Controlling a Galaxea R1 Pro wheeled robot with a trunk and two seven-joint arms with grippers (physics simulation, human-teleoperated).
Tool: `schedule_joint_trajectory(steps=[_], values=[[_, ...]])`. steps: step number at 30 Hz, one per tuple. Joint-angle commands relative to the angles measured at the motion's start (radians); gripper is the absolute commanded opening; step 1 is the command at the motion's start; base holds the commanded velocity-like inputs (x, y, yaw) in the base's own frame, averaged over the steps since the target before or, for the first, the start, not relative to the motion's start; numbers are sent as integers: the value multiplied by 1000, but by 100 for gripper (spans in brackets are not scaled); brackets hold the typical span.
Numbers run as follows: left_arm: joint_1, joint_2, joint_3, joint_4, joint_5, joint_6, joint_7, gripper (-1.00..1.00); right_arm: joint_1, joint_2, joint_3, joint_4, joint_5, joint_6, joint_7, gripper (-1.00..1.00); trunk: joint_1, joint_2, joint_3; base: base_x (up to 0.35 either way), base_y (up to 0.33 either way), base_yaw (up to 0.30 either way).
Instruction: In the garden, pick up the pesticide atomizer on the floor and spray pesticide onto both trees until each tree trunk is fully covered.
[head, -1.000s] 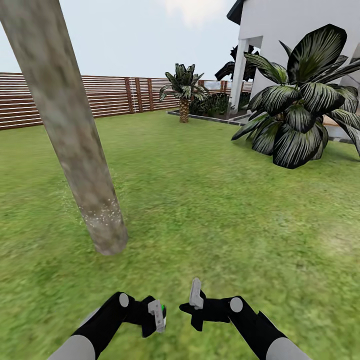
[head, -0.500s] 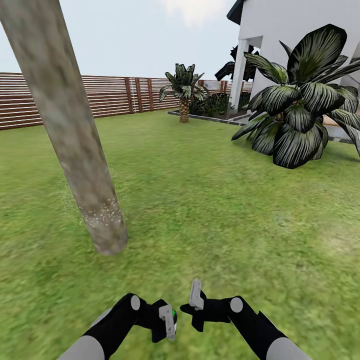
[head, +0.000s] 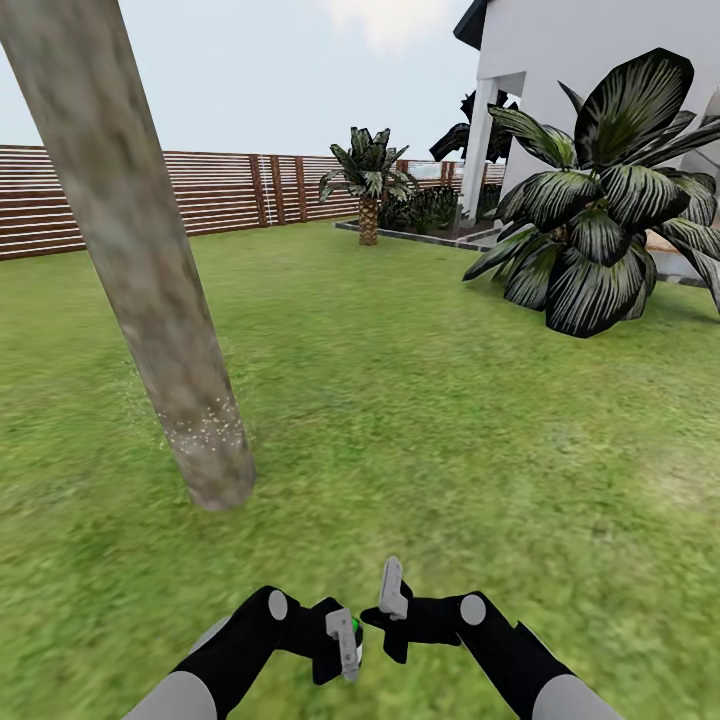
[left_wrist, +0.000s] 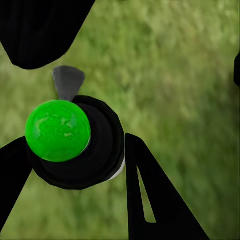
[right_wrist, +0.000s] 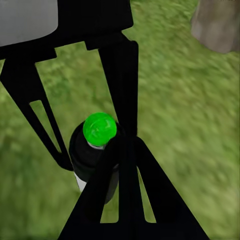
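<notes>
Atomizer (left_wrist: 75, 145), black with a green ball top, sits clamped between the left gripper's (head: 343, 640) fingers, low over the grass (head: 420, 400) and near the tree trunk's (head: 140, 260) base. Beside it, the right gripper (head: 392, 598) holds nothing, its jaws' spacing unclear.

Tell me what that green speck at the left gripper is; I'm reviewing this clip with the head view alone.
Observer: The left wrist view shows it is a round glossy green cap on top of the black-bodied pesticide atomizer.
Operator: Is the left gripper actually holding it?
Observer: It appears so. The left gripper has a black finger against each side of the atomizer's body.
Operator: And the right gripper?
Observer: In the right wrist view, the right gripper has its fingers meeting at the tips, with nothing between them.
</notes>
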Motion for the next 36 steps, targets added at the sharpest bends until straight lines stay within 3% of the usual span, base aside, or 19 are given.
schedule_joint_trajectory(steps=[1,10,15,21,22,25,28,30,31,34,36], values=[[0,-1,0,-1,-7,-3,-3,-100,-1,0,-1,-1,10,-6,0,-100,0,0,-1,0,0,0],[0,-1,5,-2,-6,-3,15,-100,0,0,-1,0,10,-6,0,-100,0,0,-1,0,0,0],[0,14,6,10,-12,-6,17,-100,0,0,-1,0,10,-6,0,-100,0,0,-1,0,0,0],[1,182,11,18,-9,-8,18,-100,0,-2,-2,0,10,-7,0,-100,0,0,-1,0,0,0],[1,208,12,18,-8,-12,19,-100,0,-4,-2,0,10,-7,-1,100,0,0,-1,0,0,0],[2,274,13,45,-7,-33,20,-100,1,-10,-4,3,10,-9,0,100,0,0,-1,0,0,0],[2,293,14,96,-8,-36,44,-100,0,-12,-6,10,10,-10,-13,100,0,0,-1,0,0,0],[2,296,17,116,1,-35,127,-100,1,-28,-5,18,7,-11,-97,100,0,0,-1,0,0,0],[3,294,25,131,13,-34,161,-100,2,-39,-4,30,4,-11,-138,100,0,0,-1,0,0,0],[3,280,68,255,132,-43,315,-100,5,-59,-49,198,-30,-13,-319,100,0,0,-1,0,0,0],[3,269,79,342,268,-109,422,-100,5,-62,-122,359,-86,-41,-474,100,0,0,-1,0,0,0]])
